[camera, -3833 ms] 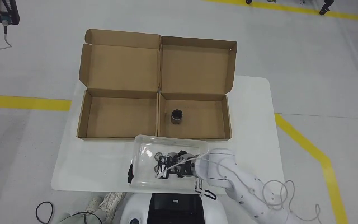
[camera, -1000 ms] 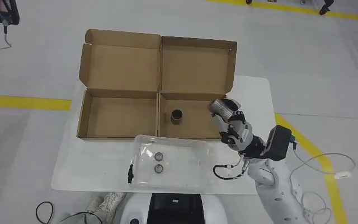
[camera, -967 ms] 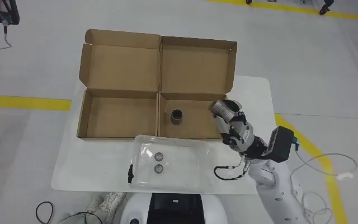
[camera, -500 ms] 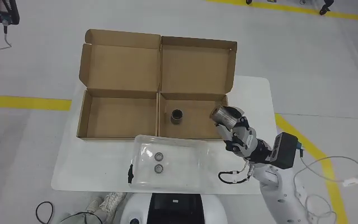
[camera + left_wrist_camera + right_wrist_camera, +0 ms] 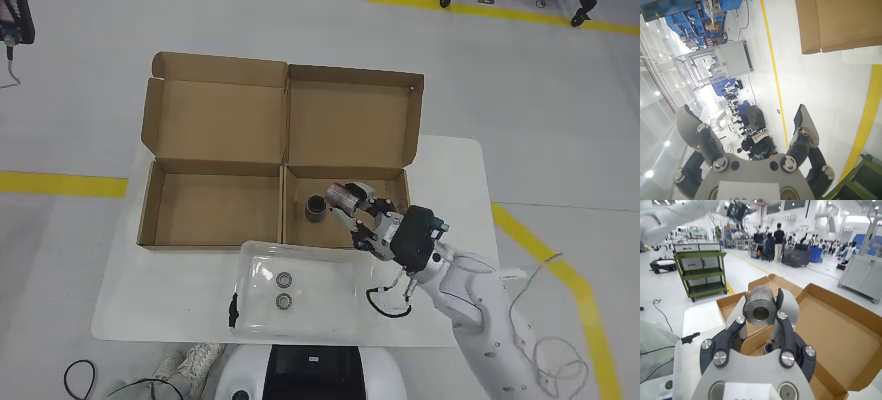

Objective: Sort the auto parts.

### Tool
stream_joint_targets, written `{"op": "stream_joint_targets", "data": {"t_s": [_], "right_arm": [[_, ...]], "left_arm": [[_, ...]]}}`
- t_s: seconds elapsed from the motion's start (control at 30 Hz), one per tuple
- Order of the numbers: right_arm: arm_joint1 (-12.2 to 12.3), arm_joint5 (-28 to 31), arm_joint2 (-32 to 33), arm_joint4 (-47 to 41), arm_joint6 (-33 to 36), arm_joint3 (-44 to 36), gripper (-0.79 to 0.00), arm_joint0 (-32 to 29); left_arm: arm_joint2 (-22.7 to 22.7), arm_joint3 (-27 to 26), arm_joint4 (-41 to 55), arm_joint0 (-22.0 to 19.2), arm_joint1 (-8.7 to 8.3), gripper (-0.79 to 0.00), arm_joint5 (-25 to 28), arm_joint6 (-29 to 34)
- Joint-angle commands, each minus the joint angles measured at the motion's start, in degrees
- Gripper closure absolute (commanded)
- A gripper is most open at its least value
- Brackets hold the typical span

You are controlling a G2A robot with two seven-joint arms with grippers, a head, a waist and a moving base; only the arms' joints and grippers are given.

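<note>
Right end effector [image 5: 352, 200], just right of centre in the top view, is clamped on a steel sleeve [image 5: 343, 197], hanging over the right box [image 5: 388, 186]. A second sleeve [image 5: 317, 208] stands upright on that box's bottom, just left of the held one. The left box [image 5: 210, 208] sits alongside on the worktop [image 5: 450, 190]. Below centre, the clear bin [image 5: 335, 290] holds an upper bearing [image 5: 285, 279] and a lower bearing [image 5: 285, 300]. Left end effector [image 5: 743, 111]: jaws spread wide, gripping nothing.
</note>
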State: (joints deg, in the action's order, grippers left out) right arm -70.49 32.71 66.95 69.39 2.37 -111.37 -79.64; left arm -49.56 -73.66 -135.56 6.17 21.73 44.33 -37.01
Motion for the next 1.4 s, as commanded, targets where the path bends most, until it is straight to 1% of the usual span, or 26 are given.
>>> {"op": "stream_joint_targets", "data": {"t_s": [0.0,0.17,0.27,0.33,0.43,0.6,0.77,0.87,1.0,1.2,1.37], "right_arm": [[-0.36,-4.49,-1.67,-0.24,7.92,0.41,0.000,2.03],[-1.13,-14.17,-5.59,3.42,23.17,0.02,0.000,5.70],[-1.57,-18.61,-7.55,5.53,31.20,-0.12,0.000,7.61],[-1.87,-21.00,-8.38,5.46,36.05,0.28,0.000,8.77],[-2.35,-23.87,-10.11,5.17,43.92,1.04,0.000,10.36],[-3.21,-25.70,-12.35,2.23,52.46,4.95,0.000,13.95],[-3.98,-26.60,-13.66,-0.62,54.66,9.63,0.000,16.83],[-4.36,-26.09,-14.09,-2.78,53.69,12.15,0.000,17.97],[-4.72,-27.00,-14.50,-3.44,54.00,15.08,0.000,19.17],[-5.39,-26.60,-15.44,-6.07,53.28,20.07,0.000,21.01],[-6.01,-26.98,-16.75,-6.55,53.89,23.70,0.000,23.00]], "left_arm": [[0.00,0.00,0.00,0.00,0.00,-0.785,0.00,0.00],[0.00,0.00,0.00,0.00,0.00,-0.785,0.00,0.00],[0.00,0.00,0.00,0.00,0.00,-0.785,0.00,0.00],[0.00,0.00,0.00,0.00,0.00,-0.785,0.00,0.00],[0.00,0.00,0.00,0.00,0.00,-0.785,0.00,0.00],[0.00,0.00,0.00,0.00,0.00,-0.785,0.00,0.00],[0.00,0.00,0.00,0.00,0.00,-0.785,0.00,0.00],[0.00,0.00,0.00,0.00,0.00,-0.785,0.00,0.00],[0.00,0.00,0.00,0.00,0.00,-0.785,0.00,0.00],[0.00,0.00,0.00,0.00,0.00,-0.785,0.00,0.00],[0.00,0.00,0.00,0.00,0.00,-0.785,0.00,0.00]]}}
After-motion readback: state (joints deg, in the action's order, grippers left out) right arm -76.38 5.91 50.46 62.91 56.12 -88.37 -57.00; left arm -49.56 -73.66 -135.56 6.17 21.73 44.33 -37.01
